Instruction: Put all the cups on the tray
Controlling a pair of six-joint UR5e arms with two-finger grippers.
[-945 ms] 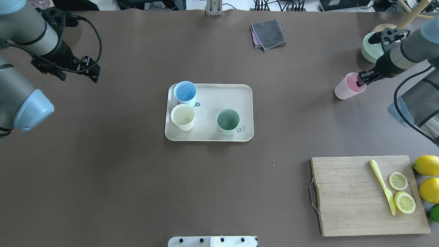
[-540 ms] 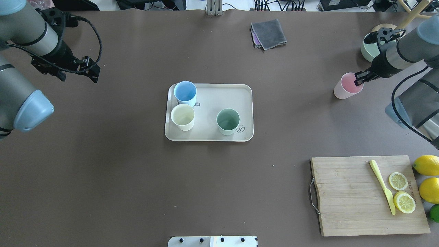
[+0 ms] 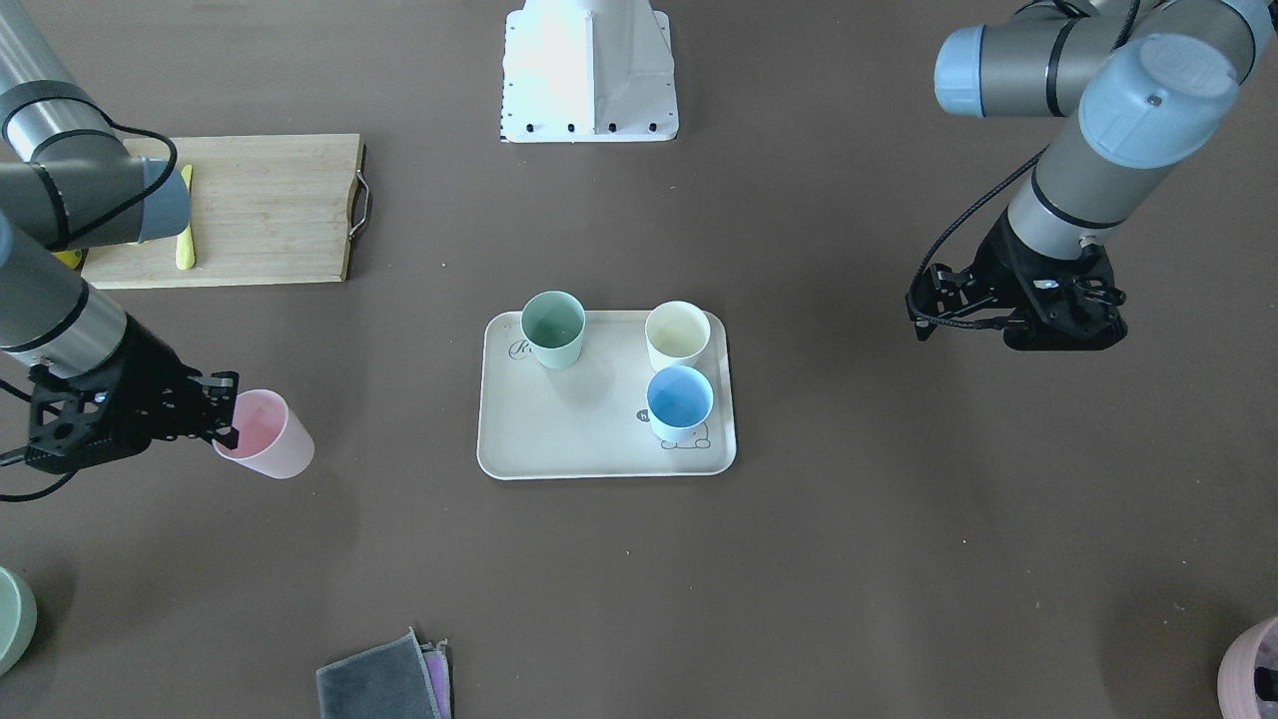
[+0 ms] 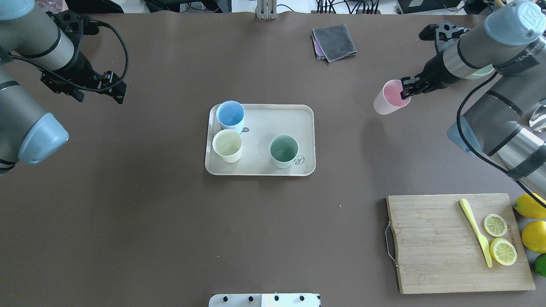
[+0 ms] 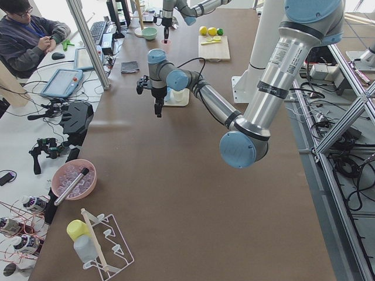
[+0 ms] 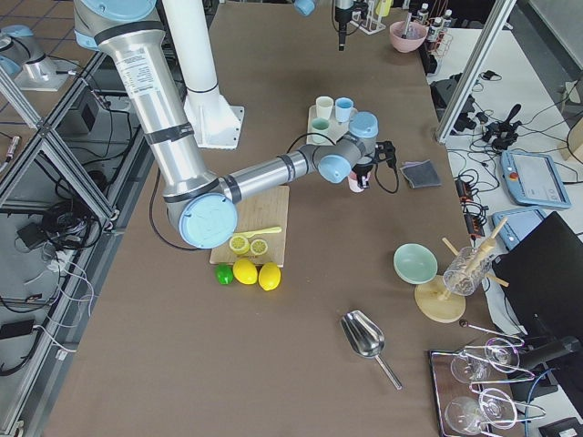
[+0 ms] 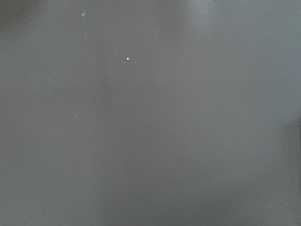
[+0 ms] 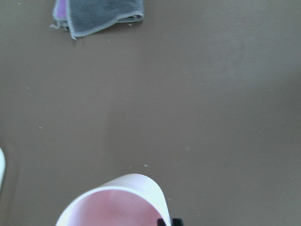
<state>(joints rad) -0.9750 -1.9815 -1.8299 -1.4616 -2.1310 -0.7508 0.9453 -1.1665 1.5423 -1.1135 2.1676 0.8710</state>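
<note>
Now grips the pink cup (image 4: 390, 98) by the rim with the right gripper (image 4: 405, 89), clamped with one finger inside the mouth and the other against the outer wall. Carries it tilted and, judging by the shadow lying apart from it on the table (image 4: 170, 234), lifted clear of the surface. Against the view of a second ago, shows the cup moved well toward the tray (image 4: 298, 113), away from its old spot beside the sage-green bowl (image 6: 416, 263), with the arm swung across above that bowl. Leaves a broad stretch of bare table between cup and tray, so counts as mid-transfer, not yet delivery.

Keeps the other three exactly where they were: blue cup (image 4: 230, 114), cream cup (image 4: 227, 145) and green cup (image 4: 283, 150), all upright on the tray. Makes the pink one the last outstanding, so probably finishes the task once it is set down and let go. Offers free room in the tray's far corner on the right arm's side, beyond the green cup. Needs the cup levelled before lowering, lest it tip on the raised rim.

Holds nothing in the left gripper (image 4: 117, 89), parked over bare table well off to the left as before; its jaws stand apart
</note>
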